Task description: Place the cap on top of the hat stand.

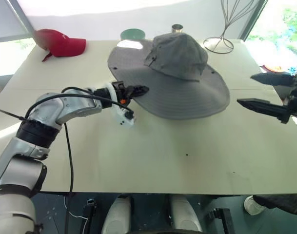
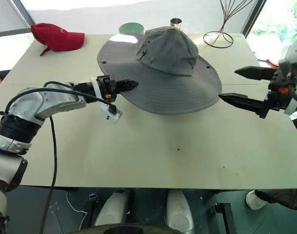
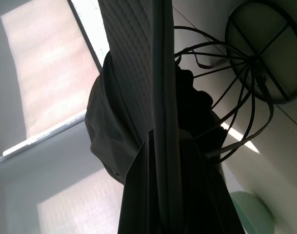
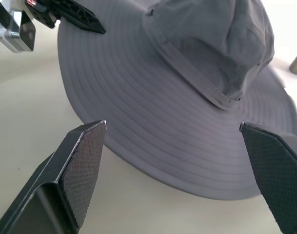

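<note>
- left hand (image 2: 131,84) pinching the near-left brim edge of the cap (image 2: 160,73), fingers pressed together on the fabric, arm reaching in from the left well above the table (image 2: 153,151)
- left wrist view: brim edge runs straight up between the dark fingers, with the hat stand (image 3: 236,97) and its wire hoops and round base behind it
- right hand (image 2: 236,85) spread wide, holding nothing, hovering at the right edge of the cap, lower finger tip right beside the brim; cannot tell if it touches
- right wrist view: two black textured fingers well apart, brim and crown between and beyond them
- cap is held up over the back middle of the table, crown up, brim flopping out all round, left brim edge lifted a bit at the left hand
- red baseball cap (image 2: 57,36) back-left corner of the table, well apart from the cap
- green round dish (image 2: 131,29) and small metal cup (image 2: 176,22) just behind the cap
- thin wire hat stand (image 2: 219,36) back right, its round base on the table
</note>
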Action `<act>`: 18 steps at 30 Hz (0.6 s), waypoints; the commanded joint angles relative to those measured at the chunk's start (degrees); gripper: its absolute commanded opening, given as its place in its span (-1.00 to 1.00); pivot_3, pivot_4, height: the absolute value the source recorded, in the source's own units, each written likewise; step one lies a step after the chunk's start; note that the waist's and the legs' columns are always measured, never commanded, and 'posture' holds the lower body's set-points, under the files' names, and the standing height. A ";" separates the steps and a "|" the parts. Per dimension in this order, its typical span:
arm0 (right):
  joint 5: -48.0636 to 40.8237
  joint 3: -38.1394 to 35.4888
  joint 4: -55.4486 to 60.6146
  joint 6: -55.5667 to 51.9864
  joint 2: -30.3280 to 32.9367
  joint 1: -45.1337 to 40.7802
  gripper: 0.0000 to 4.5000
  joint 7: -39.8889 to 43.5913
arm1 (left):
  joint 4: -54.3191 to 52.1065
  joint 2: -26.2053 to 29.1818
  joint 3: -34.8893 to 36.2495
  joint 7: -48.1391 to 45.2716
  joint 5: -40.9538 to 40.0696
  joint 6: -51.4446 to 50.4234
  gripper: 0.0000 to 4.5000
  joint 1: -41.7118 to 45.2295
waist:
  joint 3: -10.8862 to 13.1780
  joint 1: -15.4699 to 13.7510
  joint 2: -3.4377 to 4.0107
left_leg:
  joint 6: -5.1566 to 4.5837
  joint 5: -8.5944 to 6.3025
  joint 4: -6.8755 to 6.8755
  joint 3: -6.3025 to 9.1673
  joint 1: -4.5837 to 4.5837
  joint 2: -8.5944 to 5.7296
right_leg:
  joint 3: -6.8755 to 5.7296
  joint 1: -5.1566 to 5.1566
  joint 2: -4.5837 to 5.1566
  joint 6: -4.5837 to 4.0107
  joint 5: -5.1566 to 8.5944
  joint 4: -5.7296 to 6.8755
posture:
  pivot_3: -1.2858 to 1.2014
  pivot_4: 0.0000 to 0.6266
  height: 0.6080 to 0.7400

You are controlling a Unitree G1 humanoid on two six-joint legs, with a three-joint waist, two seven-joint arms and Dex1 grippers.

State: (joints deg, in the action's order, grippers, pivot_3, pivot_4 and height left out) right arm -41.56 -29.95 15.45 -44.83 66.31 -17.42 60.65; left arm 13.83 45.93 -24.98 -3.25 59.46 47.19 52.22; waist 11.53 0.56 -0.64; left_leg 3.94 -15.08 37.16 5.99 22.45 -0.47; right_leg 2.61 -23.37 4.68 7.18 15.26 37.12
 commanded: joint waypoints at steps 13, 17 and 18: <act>2.78 -3.98 0.61 2.57 1.25 3.40 1.00 0.05 | 7.97 -4.69 3.55 -7.56 -21.99 -0.73 -0.98 -5.84 | 0.00 0.06 0.01 | 0.00 0.00 0.01 0.01 -0.01 0.00 | 0.00 0.01 0.00 0.00 0.00 0.03 | 0.03 -0.52 1.00; 3.16 -3.70 0.97 2.87 1.16 3.80 1.00 0.01 | 6.66 -6.00 5.08 -13.44 -29.58 -3.77 -0.98 -7.09 | 0.00 0.15 0.01 | 0.00 0.00 0.03 0.01 -0.01 0.00 | 0.00 0.00 0.00 0.00 0.00 0.06 | 0.03 -0.52 1.00; 3.16 -3.61 1.04 2.87 1.12 3.72 1.00 -0.03 | 6.44 -6.16 5.08 -14.30 -30.14 -4.00 -0.98 -7.11 | 0.00 0.16 0.01 | 0.00 0.00 0.03 0.01 -0.02 0.00 | 0.00 0.00 0.00 0.00 0.00 0.07 | 0.03 -0.52 1.00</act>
State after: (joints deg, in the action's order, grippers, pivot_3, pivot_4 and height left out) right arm -38.46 -31.43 15.48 -42.99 66.33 -13.40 60.65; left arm 21.81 39.66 -22.41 -16.32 32.03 44.19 44.85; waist 11.53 0.72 -0.64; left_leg 3.94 -15.07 37.19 6.00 22.43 -0.47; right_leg 2.61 -23.37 4.67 7.18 15.26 37.19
